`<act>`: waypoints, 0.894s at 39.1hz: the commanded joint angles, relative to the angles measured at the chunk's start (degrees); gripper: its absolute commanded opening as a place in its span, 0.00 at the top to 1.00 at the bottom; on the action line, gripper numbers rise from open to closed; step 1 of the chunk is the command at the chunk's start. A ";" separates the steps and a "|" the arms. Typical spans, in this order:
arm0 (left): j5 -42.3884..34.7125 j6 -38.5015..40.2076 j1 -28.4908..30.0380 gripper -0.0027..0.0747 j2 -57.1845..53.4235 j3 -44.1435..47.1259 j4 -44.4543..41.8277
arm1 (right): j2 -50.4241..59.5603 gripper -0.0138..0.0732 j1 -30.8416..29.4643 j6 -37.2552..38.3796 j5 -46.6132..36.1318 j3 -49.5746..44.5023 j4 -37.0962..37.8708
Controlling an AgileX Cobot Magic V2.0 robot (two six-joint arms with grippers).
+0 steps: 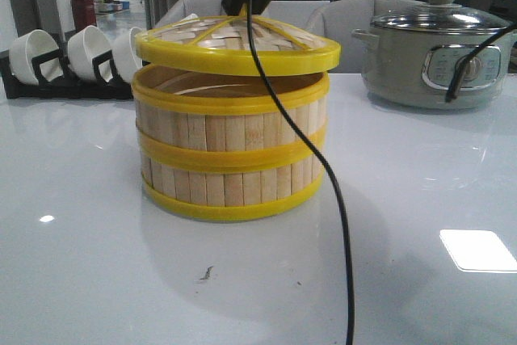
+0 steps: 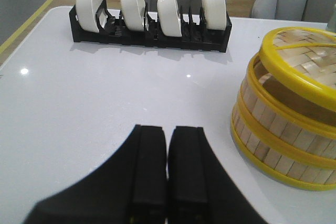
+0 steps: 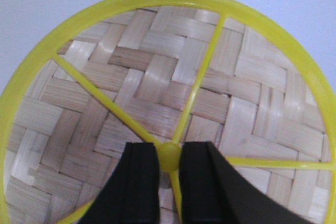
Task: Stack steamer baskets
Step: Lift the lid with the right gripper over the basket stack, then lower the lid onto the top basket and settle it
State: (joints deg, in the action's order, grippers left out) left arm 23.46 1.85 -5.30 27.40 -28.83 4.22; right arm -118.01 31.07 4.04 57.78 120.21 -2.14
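Front view, left to right: a black rack of white cups stood at the far left of the white surface; two steamer baskets stood stacked at centre, one seated on the other; a grey electric pot with a glass lid stood at the far right. A woven lid with a yellow rim hung tilted above the upper basket, its right edge close to or touching the rim, its left edge raised clear.

Left gripper: jaws pressed together and empty, held over bare surface to the left of the stack, well apart from it.

Right gripper: jaws clenched on the small yellow knob at the centre of the lid, the only point of hold.

Judged hazards: the knob was a small purchase, so the tilted lid could have pivoted or slipped from the jaws. A lid lowered while tilted and off centre could have caught its low edge on the basket rim, seated crookedly, or pushed the upper basket sideways off the lower one. The black cable hanging in front of the stack could have snagged the rim.
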 commanded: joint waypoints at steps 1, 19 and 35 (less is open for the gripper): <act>-4.28 0.74 0.14 0.85 0.13 -1.63 0.15 | 2.47 0.79 0.28 -0.20 -3.12 3.28 0.28; -4.28 0.74 0.14 0.85 0.13 -1.63 0.15 | -0.09 0.79 0.41 -0.20 -3.17 3.28 0.28; -4.28 0.74 0.14 0.85 0.13 -1.63 0.15 | 0.21 0.79 0.41 -0.15 -0.90 3.28 0.23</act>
State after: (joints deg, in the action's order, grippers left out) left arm 23.46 1.85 -5.30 27.40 -28.83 4.22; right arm -121.22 31.47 4.04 57.77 121.66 -2.22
